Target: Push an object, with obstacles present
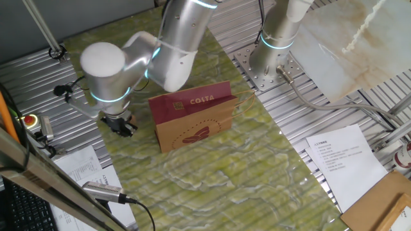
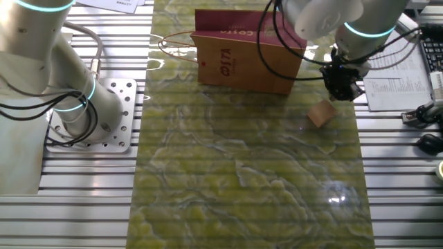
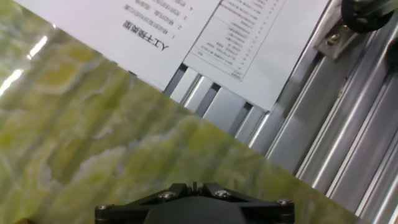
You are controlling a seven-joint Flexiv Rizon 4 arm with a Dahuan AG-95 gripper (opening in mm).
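Jaws on the gripper (image 2: 344, 84) look pressed together w/ nothing held, low over the green marbled surface (image 2: 242, 180), and the small wooden cube (image 2: 321, 113) sits just beside them, apparently not touching, near the mat's edge by the printed sheet (image 2: 394, 86). Risk, imo: an off-centre nudge spins the cube or slides it off the mat onto the slatted frame. The COSTA paper bag (image 2: 242, 52) stands close behind, blocking that direction, and the arm's bulk could clip it.

**Green marbled mat on a slatted metal counter**

A green-yellow marbled mat (image 2: 242, 180) covers the ribbed aluminium counter (image 2: 90, 200). Printed paper sheets (image 1: 340, 157) lie near its edges. A cardboard piece (image 1: 385, 199) sits at one corner. Light glints off the mat.
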